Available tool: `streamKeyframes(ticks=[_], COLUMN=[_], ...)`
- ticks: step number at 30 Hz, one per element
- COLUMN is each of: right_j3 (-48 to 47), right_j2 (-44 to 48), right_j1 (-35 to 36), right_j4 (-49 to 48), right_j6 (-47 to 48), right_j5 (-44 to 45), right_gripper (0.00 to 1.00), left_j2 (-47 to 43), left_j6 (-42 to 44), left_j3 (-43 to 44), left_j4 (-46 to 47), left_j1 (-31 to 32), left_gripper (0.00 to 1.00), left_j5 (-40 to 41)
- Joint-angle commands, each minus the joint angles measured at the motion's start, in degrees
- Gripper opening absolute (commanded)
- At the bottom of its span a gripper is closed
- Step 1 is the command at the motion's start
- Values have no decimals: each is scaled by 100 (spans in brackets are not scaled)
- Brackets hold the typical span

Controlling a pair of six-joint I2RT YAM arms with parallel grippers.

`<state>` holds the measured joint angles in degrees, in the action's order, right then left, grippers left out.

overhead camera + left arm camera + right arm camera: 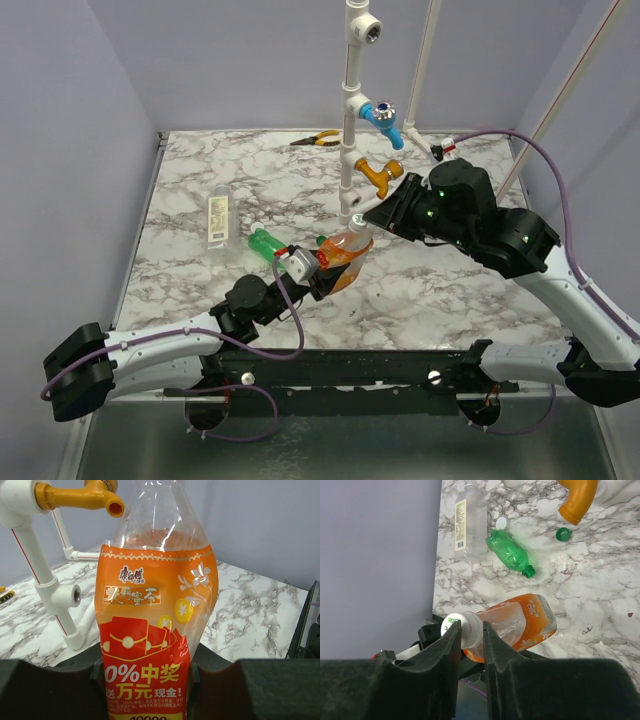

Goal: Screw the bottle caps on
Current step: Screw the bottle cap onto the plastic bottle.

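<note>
On the marble table [450,290], at the far middle, stands a white pipe frame [350,120] with a blue tap [383,117] and an orange tap [382,176]. In front of this frame the two grippers meet at one bottle. The left gripper [145,680] is closed tight on the lower body of the orange bottle [520,622] and holds it tilted, with the neck toward the right gripper [471,636]. The fingers of the right gripper stand a little apart, one on each side of the fitted white cap [470,626] on this bottle's neck. Whether they press the cap or only sit beside it, I cannot tell. Further left, the clear bottle [467,520] with a pale label lies flat on the table. The green bottle [510,555] lies just beside it, its mouth uncovered. Yellow-handled pliers [318,140] lie near the far edge. A loose white cap [501,523] rests between the clear and green bottles, at the green bottle's base. The green cap [563,533] lies alone on the marble, near the spout of the orange tap.
</note>
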<state>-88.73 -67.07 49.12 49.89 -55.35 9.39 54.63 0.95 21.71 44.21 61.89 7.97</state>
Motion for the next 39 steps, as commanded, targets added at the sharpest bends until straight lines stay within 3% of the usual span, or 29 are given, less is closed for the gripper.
streamKeyframes(ticks=[1,14,39], right_j3=[-41,25,-615], right_j2=[-106,-257,-409], right_j1=[-17,-17,-16], right_j4=[513,203,235], right_j6=[180,507,748], right_j5=[298,-270,-82], right_gripper=[24,24,23], left_j2=[-180,60,215], left_j6=[62,-65,-67], left_j3=[105,146,139], left_j4=[536,658,975], left_j1=[-2,-1,-1], left_gripper=[0,0,0], left_j5=[-56,55,197])
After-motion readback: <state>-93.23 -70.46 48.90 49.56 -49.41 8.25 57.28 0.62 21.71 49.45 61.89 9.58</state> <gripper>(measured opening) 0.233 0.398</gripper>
